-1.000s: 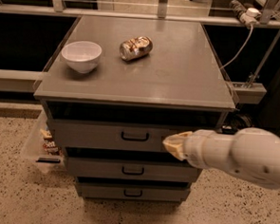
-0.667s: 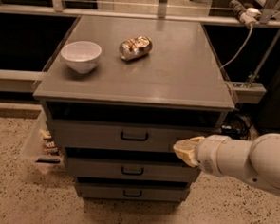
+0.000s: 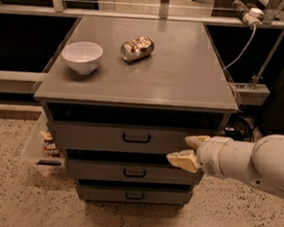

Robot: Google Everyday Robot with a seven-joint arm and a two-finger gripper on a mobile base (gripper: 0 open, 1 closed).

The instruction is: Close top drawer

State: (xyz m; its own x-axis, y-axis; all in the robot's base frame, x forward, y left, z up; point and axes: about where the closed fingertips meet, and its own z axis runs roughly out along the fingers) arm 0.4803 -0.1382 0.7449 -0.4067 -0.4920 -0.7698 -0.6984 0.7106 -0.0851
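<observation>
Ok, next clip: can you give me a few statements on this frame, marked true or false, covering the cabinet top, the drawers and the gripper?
1. A white bowl sits on the cabinet top, left of the can. True.
2. The can stands upright. False: it lies on its side.
3. The gripper is at the right end of the top drawer front, right of its black handle. True.
4. The fingers are clamped on the handle. False: they are spread and well clear of it, off to its right.
5. The cabinet shows only two drawer fronts. False: three are visible, each with a black handle.
</observation>
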